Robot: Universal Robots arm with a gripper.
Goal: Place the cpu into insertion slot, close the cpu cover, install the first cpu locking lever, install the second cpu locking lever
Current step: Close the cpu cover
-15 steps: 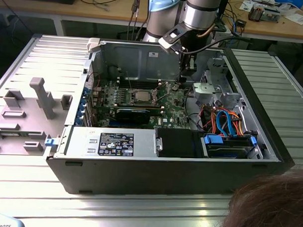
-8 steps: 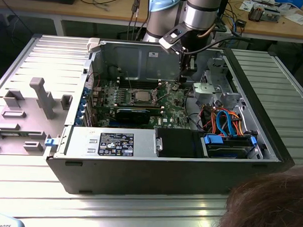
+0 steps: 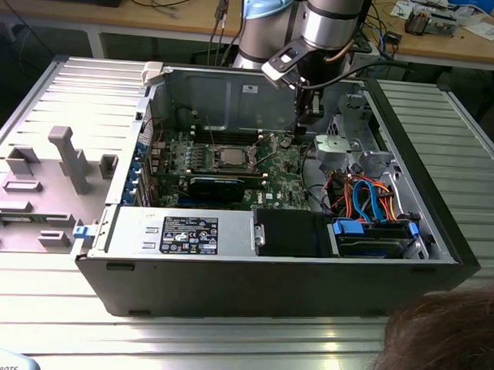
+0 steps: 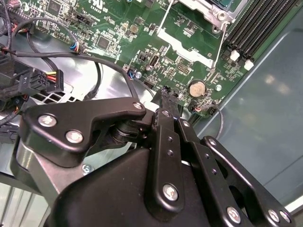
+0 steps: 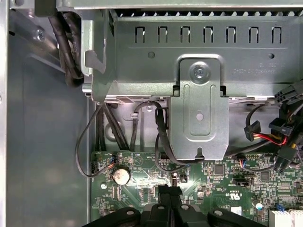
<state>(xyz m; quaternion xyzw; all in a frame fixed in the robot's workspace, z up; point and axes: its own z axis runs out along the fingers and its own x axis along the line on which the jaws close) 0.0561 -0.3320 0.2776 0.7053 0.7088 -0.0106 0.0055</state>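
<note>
Above the motherboard (image 3: 278, 163) the gripper (image 3: 297, 136) hangs with jaws pressed together, holding nothing; the cpu (image 3: 230, 158) sits in the insertion slot (image 3: 212, 157), toward the exterior view's left of the gripper; in the second wrist view a coin battery (image 4: 197, 87) lies nearby.

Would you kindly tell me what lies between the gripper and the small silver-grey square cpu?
In the exterior view, a stretch of green motherboard with small components lies between the gripper and the cpu.
</note>
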